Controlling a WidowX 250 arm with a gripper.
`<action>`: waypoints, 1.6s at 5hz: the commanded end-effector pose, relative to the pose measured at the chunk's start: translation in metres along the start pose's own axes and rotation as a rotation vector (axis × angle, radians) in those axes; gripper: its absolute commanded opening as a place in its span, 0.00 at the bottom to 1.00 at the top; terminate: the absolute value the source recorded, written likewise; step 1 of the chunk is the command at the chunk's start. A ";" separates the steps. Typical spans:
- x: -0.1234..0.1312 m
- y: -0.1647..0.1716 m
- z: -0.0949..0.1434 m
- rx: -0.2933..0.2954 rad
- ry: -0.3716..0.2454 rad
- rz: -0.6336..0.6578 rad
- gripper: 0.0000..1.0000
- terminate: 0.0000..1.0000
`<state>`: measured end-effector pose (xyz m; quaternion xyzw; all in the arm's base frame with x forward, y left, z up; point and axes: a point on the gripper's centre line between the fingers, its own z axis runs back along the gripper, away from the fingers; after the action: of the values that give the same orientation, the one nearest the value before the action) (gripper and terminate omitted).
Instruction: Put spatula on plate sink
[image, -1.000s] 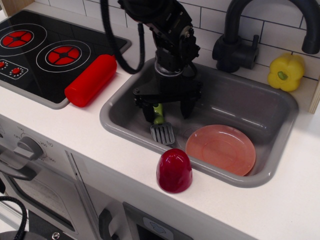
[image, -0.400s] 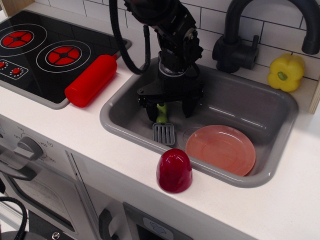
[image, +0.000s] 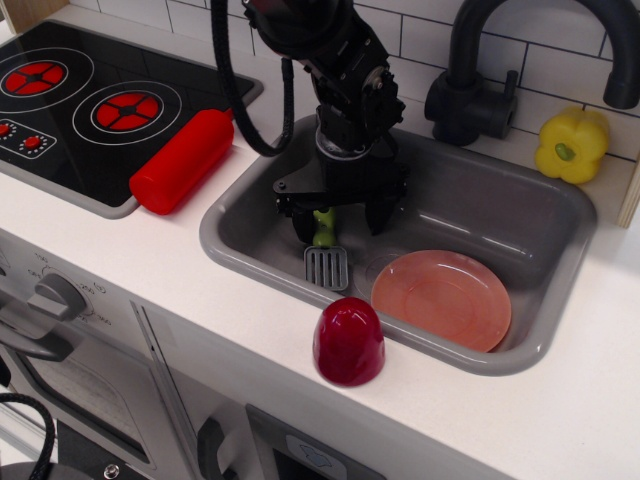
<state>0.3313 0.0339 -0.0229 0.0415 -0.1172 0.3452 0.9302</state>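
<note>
The spatula (image: 326, 262) lies in the left part of the grey sink (image: 240, 258). Its grey slotted blade points toward the front wall, and its lime-green handle runs up under the gripper. My gripper (image: 342, 222) is low in the sink, open, with its two black fingers (image: 301, 226) standing on either side of the handle. The handle is close to the left finger. The salmon-pink plate (image: 444, 297) lies flat on the sink floor to the right of the blade, a small gap apart. The handle's end is hidden by the gripper.
A dark red dome-shaped cup (image: 348, 341) stands on the counter in front of the sink. A red cylinder (image: 182, 160) lies by the stove top (image: 70, 100). The dark faucet (image: 476, 70) rises behind the sink, and a yellow pepper (image: 571, 144) sits at the back right.
My gripper has shifted slightly to the right inside the sink. The spatula has edged a little right with it. The plate has not moved.
</note>
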 end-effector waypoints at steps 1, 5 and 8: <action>0.000 0.008 0.012 0.013 -0.002 -0.027 0.00 0.00; 0.011 0.010 0.083 0.019 -0.026 -0.017 0.00 0.00; -0.046 -0.034 0.079 -0.012 0.016 0.037 0.00 0.00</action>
<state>0.2998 -0.0353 0.0296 0.0399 -0.0987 0.3621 0.9260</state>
